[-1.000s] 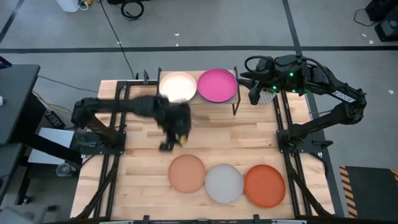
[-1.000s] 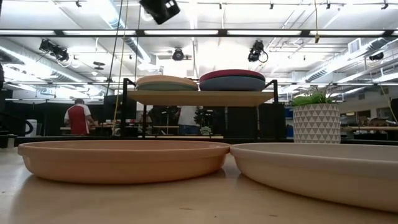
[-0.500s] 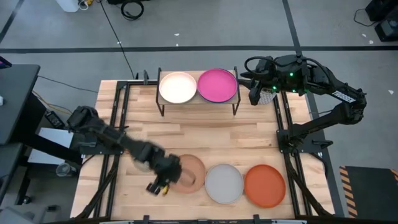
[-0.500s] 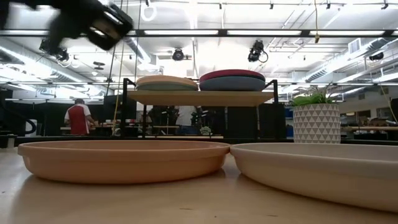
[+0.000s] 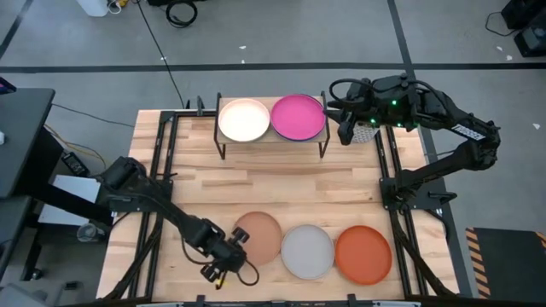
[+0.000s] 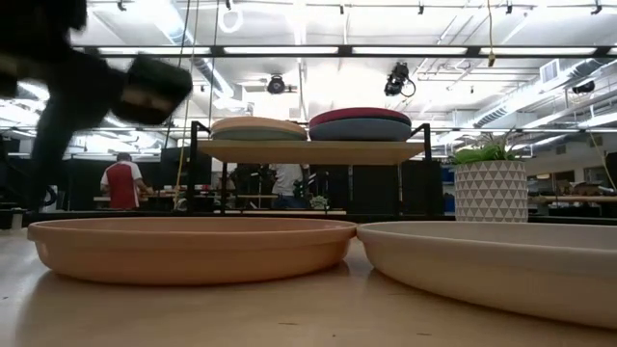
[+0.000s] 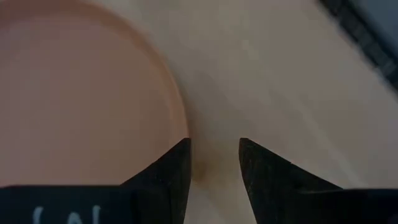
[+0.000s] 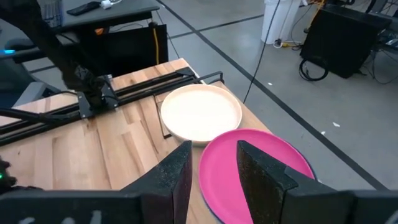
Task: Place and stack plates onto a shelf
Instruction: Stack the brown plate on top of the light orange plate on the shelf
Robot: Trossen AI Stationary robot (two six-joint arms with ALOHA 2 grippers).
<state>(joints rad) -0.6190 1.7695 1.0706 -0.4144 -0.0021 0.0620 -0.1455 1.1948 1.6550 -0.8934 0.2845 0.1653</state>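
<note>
**Left arm lining up on peach plate rim**

Left gripper [image 5: 223,260] sits low at the peach plate [image 5: 258,238], on its outer edge, the side away from the grey plate [image 5: 307,251]. Fingers are spread with a gap, nothing pinched. In the wrist view one finger [image 7: 168,177] is at the rim, the other over bare wood, probably so the rim can slide between them.

Beyond the grey one is the orange plate [image 5: 363,253]; the three sit in a row at the table's near edge.

The shelf [image 5: 273,138] is well beyond the peach plate, carrying a cream-topped stack [image 5: 244,119] and a magenta-topped stack [image 5: 298,117] side by side.

Right gripper [image 5: 348,128] waits just beside the magenta stack, fingers parted, empty.

Next: close on the rim, lift, carry to the shelf.
</note>
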